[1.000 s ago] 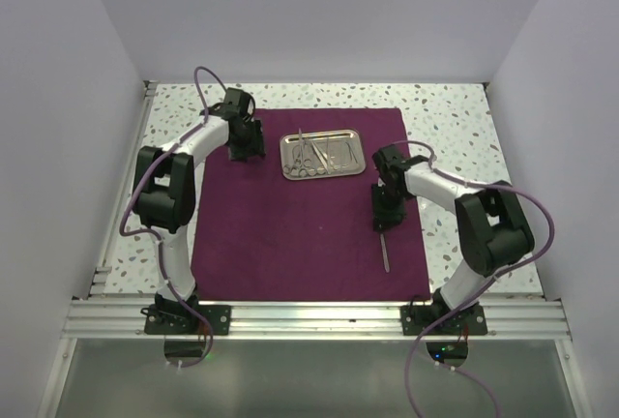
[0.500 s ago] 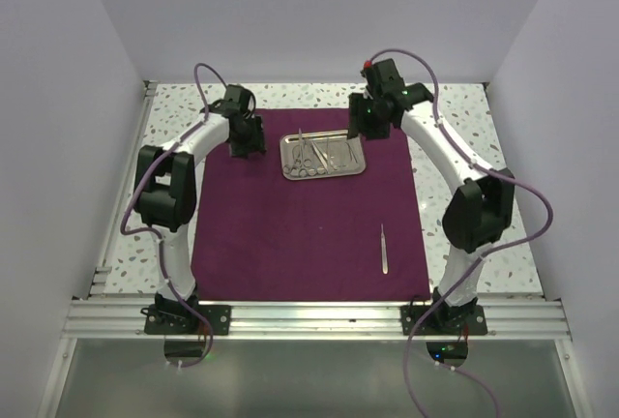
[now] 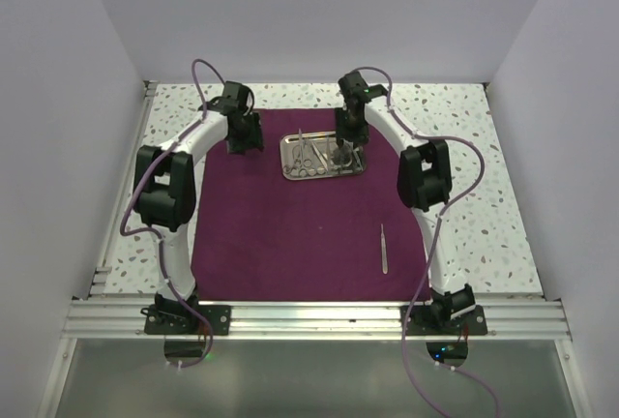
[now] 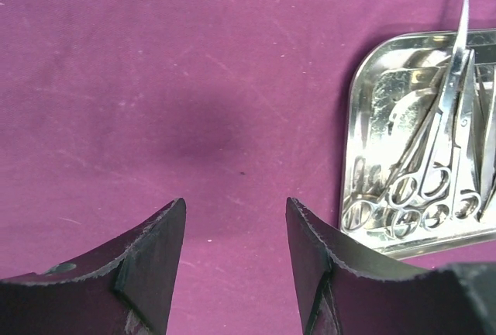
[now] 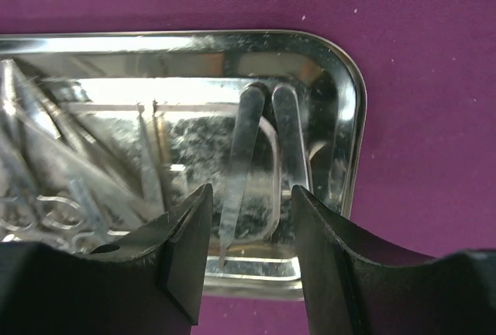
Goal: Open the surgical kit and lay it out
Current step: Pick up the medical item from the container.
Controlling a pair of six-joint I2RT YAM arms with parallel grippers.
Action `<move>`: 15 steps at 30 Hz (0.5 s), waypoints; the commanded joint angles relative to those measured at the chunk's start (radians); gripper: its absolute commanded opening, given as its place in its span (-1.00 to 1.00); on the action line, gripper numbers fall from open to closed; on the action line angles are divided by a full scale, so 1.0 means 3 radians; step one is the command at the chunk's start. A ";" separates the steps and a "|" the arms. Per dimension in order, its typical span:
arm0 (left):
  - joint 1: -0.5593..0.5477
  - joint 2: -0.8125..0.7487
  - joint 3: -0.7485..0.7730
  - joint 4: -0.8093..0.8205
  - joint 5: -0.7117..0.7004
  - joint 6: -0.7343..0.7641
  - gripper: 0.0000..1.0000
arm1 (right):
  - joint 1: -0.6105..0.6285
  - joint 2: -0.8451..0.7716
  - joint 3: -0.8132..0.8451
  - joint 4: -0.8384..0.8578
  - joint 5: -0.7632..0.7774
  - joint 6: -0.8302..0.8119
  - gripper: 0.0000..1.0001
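The surgical kit's dark purple cloth [image 3: 290,234] lies spread flat. A shiny steel tray [image 3: 286,157] stands at its back middle with ring-handled scissors [image 4: 434,160] and other silver instruments inside. One thin instrument [image 3: 384,249] lies alone on the cloth's front right. My right gripper [image 3: 346,152] hangs open over the tray's right end [image 5: 353,102]. In the right wrist view a flat scalpel handle runs between its fingers, untouched. My left gripper [image 3: 243,141] stands open over bare cloth [image 4: 155,79] left of the tray [image 4: 353,118], holding nothing.
The speckled tabletop [image 3: 464,128] borders the cloth on the left, back and right. White walls close in the sides and back. A metal rail [image 3: 309,316] with both arm bases runs along the near edge.
My right arm has left the thin instrument on the cloth's front right, swung to the back and come over the tray with its jaws open. The left arm has stayed put.
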 commanded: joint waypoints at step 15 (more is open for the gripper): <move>0.0136 0.0039 0.0124 -0.0021 -0.0037 0.0061 0.17 | -0.0086 -0.0063 -0.0088 -0.0108 0.0256 -0.0103 -0.07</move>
